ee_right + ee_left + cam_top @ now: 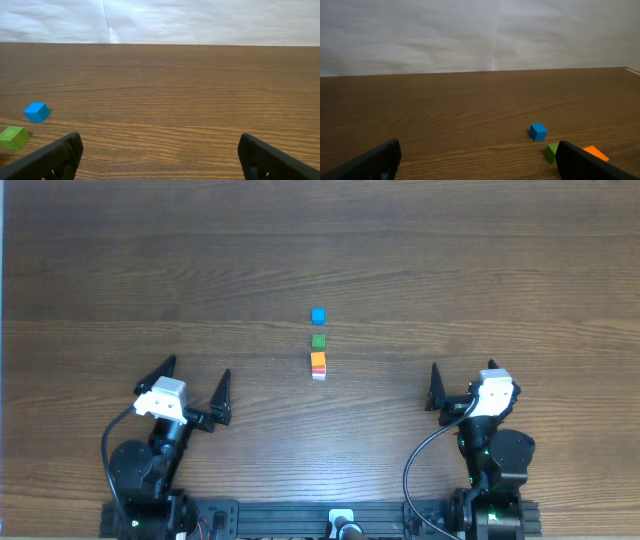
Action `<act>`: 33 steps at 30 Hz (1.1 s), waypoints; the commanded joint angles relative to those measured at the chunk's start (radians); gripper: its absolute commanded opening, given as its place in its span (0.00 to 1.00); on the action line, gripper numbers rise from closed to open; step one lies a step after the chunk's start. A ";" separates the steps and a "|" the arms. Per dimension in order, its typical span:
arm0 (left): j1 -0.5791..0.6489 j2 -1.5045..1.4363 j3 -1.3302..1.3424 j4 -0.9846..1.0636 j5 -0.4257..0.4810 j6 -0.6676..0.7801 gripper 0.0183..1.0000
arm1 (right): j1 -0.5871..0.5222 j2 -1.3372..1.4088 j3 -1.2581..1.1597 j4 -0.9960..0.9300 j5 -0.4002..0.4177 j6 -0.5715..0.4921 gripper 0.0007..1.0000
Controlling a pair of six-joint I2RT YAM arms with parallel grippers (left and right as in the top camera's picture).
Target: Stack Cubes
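Note:
Three small cubes lie in a line at the table's middle: a blue cube (318,316) farthest out, a green cube (318,341) behind it, and an orange cube (318,360) sitting on a pink-red one on a white cube (318,374). My left gripper (195,383) rests open near the left base, well left of the cubes. My right gripper (462,377) rests open near the right base, well right of them. The left wrist view shows the blue cube (538,131), the green cube (551,151) and the orange cube (595,151) beyond the open left gripper (480,170). The right wrist view shows the blue cube (36,112) and the green cube (14,137) off to one side of the open right gripper (160,167).
The wooden table (500,270) stretches wide around the cubes. A pale wall (480,30) rises behind its far edge. The black base rail (320,515) runs along the near edge.

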 commanded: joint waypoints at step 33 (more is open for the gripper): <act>0.005 -0.005 -0.005 -0.002 0.010 0.011 1.00 | 0.045 0.213 0.635 -0.103 -0.372 0.091 0.99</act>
